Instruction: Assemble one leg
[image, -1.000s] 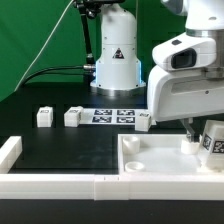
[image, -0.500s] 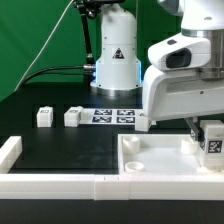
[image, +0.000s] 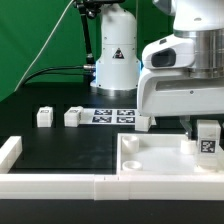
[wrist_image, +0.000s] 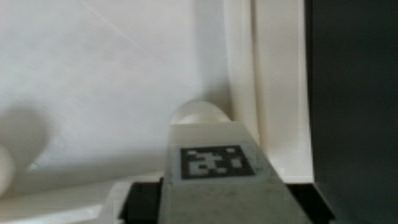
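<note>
The robot's jaws grip a stubby white plastic leg (image: 207, 139) (wrist_image: 215, 155), held upright with its black-and-white square tag facing outward. It hangs over the right end of the smooth white tray (image: 150, 165) at the exterior view's right; contact cannot be told. Three matching blocks (image: 44, 116) (image: 72, 117) sit on the matte black bench (image: 70, 150) beside the flat marker board (image: 113, 116).

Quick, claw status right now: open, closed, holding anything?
The claw is closed on the leg.
</note>
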